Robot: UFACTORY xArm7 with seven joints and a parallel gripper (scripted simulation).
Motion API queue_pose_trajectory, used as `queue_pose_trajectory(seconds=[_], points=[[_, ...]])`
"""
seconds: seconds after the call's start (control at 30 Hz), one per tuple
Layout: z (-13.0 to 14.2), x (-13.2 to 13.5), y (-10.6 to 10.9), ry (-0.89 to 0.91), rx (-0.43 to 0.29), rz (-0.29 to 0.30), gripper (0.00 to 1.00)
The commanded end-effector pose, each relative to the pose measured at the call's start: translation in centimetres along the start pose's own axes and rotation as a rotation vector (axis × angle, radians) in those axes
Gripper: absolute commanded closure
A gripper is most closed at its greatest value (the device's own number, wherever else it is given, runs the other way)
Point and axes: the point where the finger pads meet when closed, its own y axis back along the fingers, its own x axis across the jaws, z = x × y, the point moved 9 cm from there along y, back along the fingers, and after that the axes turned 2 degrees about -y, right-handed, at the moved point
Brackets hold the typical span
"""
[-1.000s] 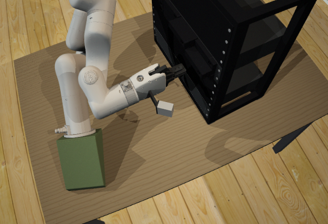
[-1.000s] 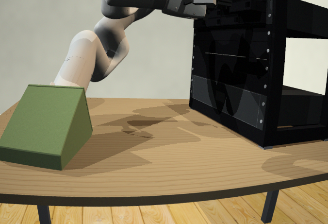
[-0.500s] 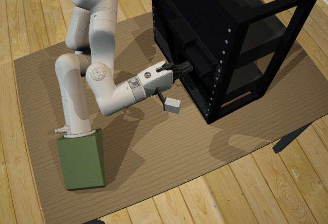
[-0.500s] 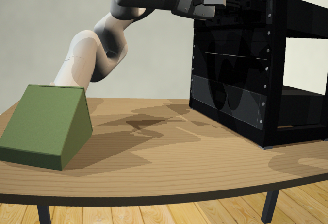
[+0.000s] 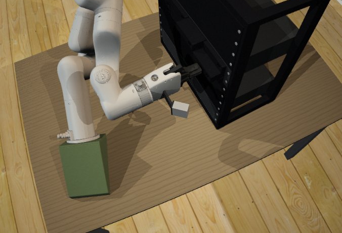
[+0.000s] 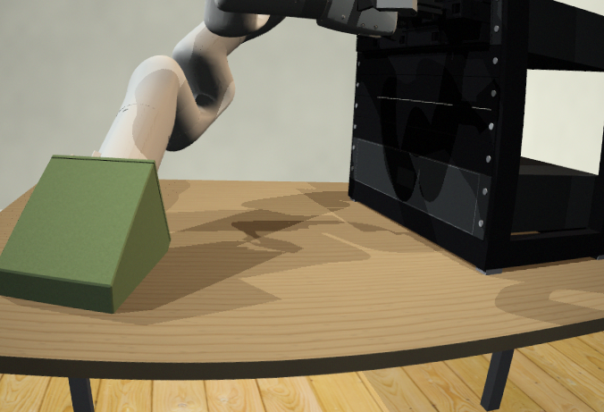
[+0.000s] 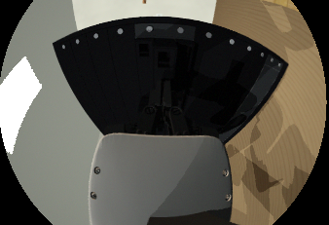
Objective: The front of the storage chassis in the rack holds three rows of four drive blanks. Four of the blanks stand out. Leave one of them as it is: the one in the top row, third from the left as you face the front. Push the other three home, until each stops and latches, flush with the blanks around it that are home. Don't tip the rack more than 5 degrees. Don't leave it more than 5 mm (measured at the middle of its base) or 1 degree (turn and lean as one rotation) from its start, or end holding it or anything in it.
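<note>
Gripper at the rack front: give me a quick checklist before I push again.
1. Gripper shut, holding nothing: ok.
2. Fingertips level with the upper part of the rack front: ok.
3. Which blank sits ahead of the fingertips: cannot tell, the front is too dark in every view.
4. Fingertips touching a blank: cannot tell.
5. Rack standing upright on the table: ok by eye; small shifts cannot be judged.
6. Camera block beside the wrist apart from the rack: ok.

Top view looks steeply down at the surface [image 5: 171, 152]. Exterior sits low beside it; both share the rack [image 5: 287, 6], close ahead of the wrist view
</note>
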Motion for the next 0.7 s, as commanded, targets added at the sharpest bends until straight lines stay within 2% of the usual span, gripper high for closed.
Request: queue_pose_trajectory(seconds=[0.0,0.67], points=[[0.00,-0.17,0.00,0.003,0.000,-0.002,1.00],[-0.01,-0.17,-1.00,0.003,0.000,-0.002,1.00]])
